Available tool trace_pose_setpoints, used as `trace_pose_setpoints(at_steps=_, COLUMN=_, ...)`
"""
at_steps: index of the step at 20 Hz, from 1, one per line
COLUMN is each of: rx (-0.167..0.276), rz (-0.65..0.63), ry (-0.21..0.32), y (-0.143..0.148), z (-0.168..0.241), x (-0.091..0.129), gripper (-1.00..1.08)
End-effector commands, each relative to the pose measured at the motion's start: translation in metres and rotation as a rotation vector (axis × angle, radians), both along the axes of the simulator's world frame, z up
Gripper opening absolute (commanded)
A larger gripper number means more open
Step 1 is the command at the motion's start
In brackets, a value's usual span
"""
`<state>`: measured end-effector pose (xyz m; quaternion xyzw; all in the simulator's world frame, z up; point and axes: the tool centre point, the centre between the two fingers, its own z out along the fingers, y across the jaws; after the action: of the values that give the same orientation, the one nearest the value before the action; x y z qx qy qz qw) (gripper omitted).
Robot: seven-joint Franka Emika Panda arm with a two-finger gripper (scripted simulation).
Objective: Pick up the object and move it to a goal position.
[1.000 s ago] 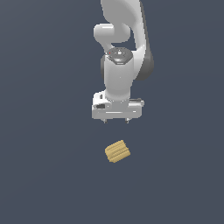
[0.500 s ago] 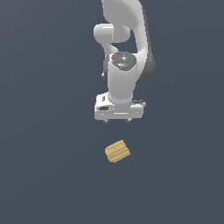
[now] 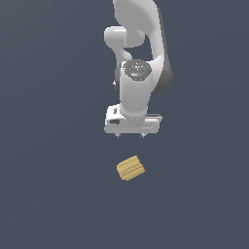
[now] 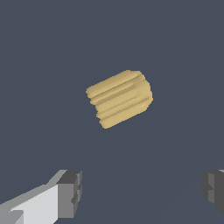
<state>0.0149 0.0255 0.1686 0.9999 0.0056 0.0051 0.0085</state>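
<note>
**Operator A:** Uniform dark grey-blue fills the whole scene. We see a plain bench (image 3: pixel 53 194), no markings and no visible goal marker. The block (image 3: pixel 130 168) lies on it, just below the pincer (image 3: pixel 130 136) in the exterior view, apart from it and untouched.

**Operator B:** Confirmed. In the wrist view the block (image 4: pixel 119 98) sits ahead of the two fingers (image 4: pixel 69 194), outside the gap. The fingers stand wide apart, with nothing between them.

**Operator A:** Handling assessment. We judge the block rigid and light: small, tan-yellow, like stacked slats. We expect no deformation under clamping and rate fragility as low.

**Operator B:** Surface note: lengthwise grooves run along the sides. We judge that pads seated on ridges could shift, and on a rounded end could roll.

**Operator A:** Recommended hold: close across the narrow width, pads on the two long flanks, centred along the length. The block is narrower than the open gap, so clearance looks ample.

**Operator B:** Caution: the block lies skewed to the finger line in the wrist view. We advise rotating the wrist to square the pads with the flanks before descending.
</note>
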Motion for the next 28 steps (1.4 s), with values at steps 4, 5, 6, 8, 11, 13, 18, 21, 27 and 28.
trace_pose_setpoints(at_steps=4, rx=0.005, rz=-0.084, ry=0.001, y=0.0, z=-0.007, x=0.007, gripper=1.0)
trace_pose_setpoints(at_steps=5, rx=0.006, rz=-0.104, ry=0.001, y=0.0, z=-0.008, x=0.008, gripper=1.0)
trace_pose_setpoints(at_steps=6, rx=0.007, rz=-0.125, ry=0.001, y=0.0, z=-0.01, x=0.01, gripper=1.0)
trace_pose_setpoints(at_steps=8, rx=0.01, rz=-0.173, ry=0.002, y=0.0, z=-0.014, x=0.014, gripper=1.0)
trace_pose_setpoints(at_steps=11, rx=0.013, rz=-0.255, ry=0.003, y=-0.001, z=-0.021, x=0.02, gripper=1.0)
trace_pose_setpoints(at_steps=13, rx=0.016, rz=-0.313, ry=0.003, y=-0.001, z=-0.026, x=0.024, gripper=1.0)
trace_pose_setpoints(at_steps=18, rx=0.02, rz=-0.457, ry=0.005, y=-0.001, z=-0.038, x=0.035, gripper=1.0)
trace_pose_setpoints(at_steps=21, rx=0.021, rz=-0.543, ry=0.005, y=-0.001, z=-0.046, x=0.041, gripper=1.0)
trace_pose_setpoints(at_steps=27, rx=0.023, rz=-0.713, ry=0.006, y=-0.001, z=-0.062, x=0.052, gripper=1.0)
trace_pose_setpoints(at_steps=28, rx=0.023, rz=-0.742, ry=0.006, y=-0.001, z=-0.064, x=0.054, gripper=1.0)
